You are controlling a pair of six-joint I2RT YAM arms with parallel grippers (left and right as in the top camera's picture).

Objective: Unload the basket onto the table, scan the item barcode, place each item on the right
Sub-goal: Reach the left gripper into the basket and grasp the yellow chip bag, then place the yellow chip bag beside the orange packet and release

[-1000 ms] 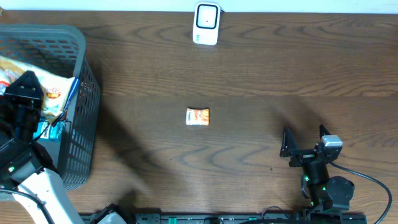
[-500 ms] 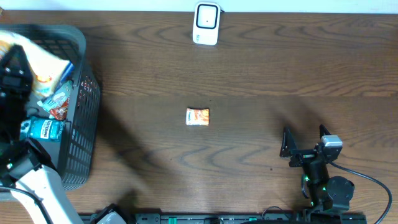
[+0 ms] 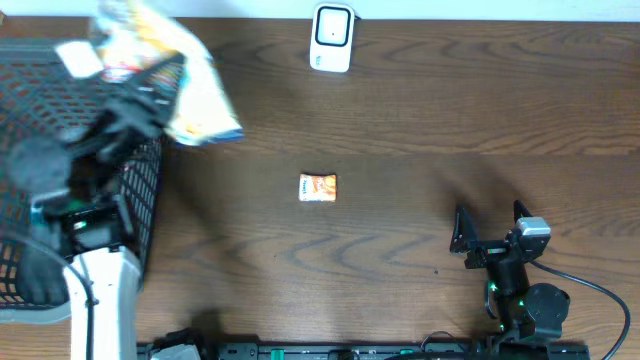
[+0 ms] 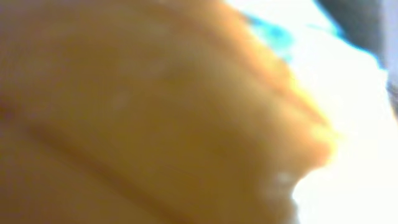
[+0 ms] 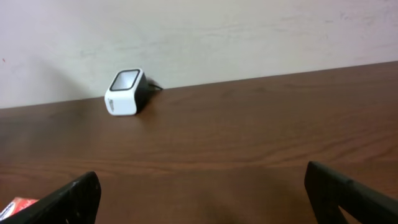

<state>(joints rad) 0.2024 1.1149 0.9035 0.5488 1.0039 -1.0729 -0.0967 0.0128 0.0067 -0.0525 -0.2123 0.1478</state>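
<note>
Gripping bag [image 3: 203, 108], L hand [image 3: 143, 90], R hand [image 3: 490, 219] wide

In the overhead view's upper left, blur smeared the snack bag [image 3: 190, 90] and left arm [image 3: 95, 150]; the bag's print was unreadable. The basket [image 3: 150, 190] ran off the left edge. The left wrist view was only unfocused orange and white. A red packet [image 5: 13, 208] was clipped at the right wrist view's lower left corner.
</note>
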